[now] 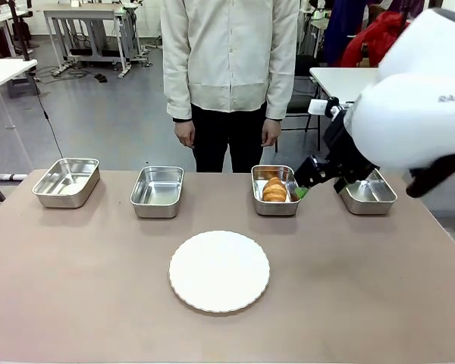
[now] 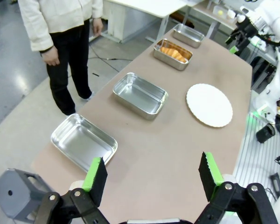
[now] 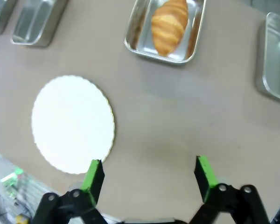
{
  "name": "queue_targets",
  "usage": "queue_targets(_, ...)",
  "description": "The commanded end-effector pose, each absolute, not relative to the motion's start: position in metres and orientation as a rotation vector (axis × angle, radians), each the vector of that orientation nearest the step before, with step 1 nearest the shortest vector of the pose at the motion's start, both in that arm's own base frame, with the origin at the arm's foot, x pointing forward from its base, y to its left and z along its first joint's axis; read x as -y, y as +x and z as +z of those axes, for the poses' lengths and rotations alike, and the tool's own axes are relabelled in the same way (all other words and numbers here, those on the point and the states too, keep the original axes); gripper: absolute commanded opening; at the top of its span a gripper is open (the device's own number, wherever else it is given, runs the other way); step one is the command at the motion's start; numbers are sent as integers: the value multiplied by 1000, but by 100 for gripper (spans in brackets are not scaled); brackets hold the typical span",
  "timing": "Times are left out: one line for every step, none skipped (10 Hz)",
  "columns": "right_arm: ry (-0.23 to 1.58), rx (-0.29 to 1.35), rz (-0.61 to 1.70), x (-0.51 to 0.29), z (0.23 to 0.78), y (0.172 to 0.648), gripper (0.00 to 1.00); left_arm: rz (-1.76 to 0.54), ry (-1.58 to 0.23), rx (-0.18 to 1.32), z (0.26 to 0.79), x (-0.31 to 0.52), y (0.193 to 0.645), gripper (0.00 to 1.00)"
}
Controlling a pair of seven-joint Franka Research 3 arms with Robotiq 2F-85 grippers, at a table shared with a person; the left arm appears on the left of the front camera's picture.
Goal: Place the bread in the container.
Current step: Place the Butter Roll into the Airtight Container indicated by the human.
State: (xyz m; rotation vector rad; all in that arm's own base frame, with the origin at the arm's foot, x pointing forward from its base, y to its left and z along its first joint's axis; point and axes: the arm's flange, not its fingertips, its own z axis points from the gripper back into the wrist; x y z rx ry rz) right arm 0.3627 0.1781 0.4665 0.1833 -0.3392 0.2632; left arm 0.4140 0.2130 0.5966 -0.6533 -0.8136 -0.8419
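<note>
Lying inside the container, the bread leaves bare table around the plate. Right gripper hangs spread wide and empty; left gripper likewise, above the table's end.

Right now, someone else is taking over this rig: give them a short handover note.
Right pincer: open, holding nothing, raised above the table near the bread's pan.
Left pincer: open, holding nothing, above the table's other end.
Bread: lying in the container, third of the four steel pans counting from the robot's left.
White plate: bare.
Done: the bread is in the container.
Left: nothing visible apart from pulling the arms clear.
</note>
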Motion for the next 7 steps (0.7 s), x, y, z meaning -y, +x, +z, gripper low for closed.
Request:
queue_targets(262, 376, 296, -164, 456, 349, 100, -852, -657, 821, 597, -213, 412, 100)
queue_targets(271, 329, 296, -162, 451, 351, 100, -852, -657, 821, 597, -213, 412, 100)
queue_targets(204, 349, 266, -173, 464, 353, 100, -852, -657, 821, 597, -213, 412, 100)
queue_targets(204, 349, 266, -173, 464, 353, 100, -852, -657, 821, 597, -213, 412, 100)
queue_targets(204, 349, 266, -173, 464, 353, 100, -852, -657, 821, 597, -213, 412, 100)
queue_targets(204, 349, 266, -173, 464, 353, 100, -852, -657, 821, 597, -213, 412, 100)
queue_targets(204, 349, 266, -173, 464, 353, 100, -852, -657, 821, 597, -213, 412, 100)
